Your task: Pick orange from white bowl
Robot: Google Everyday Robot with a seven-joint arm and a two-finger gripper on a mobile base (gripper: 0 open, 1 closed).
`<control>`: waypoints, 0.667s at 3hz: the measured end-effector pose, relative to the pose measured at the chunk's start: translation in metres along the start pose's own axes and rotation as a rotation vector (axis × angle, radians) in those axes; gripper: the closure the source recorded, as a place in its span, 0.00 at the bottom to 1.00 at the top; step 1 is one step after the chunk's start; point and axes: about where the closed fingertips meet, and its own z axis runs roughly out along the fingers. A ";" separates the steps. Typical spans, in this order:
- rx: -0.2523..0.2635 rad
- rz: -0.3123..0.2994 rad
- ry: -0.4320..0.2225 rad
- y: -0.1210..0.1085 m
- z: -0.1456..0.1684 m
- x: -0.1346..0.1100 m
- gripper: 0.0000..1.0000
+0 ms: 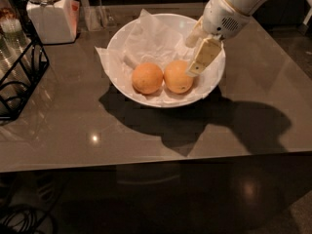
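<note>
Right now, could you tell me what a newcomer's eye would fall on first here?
The white bowl, lined with paper, sits mid-table, holding the left orange and the right orange side by side. Next comes the gripper, poised over the bowl's right rim beside the right orange.

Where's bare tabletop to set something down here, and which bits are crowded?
Free: the wide front strip of the table between the white bowl and the near edge, and the right side past the bowl. Crowded: back left, with the jar and wire rack, and the bowl itself, where the gripper hangs over its right side.
</note>
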 end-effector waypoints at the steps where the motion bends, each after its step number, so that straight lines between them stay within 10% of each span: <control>1: -0.043 0.003 -0.015 -0.006 0.017 -0.002 0.24; 2: -0.091 0.005 -0.024 -0.011 0.036 -0.003 0.32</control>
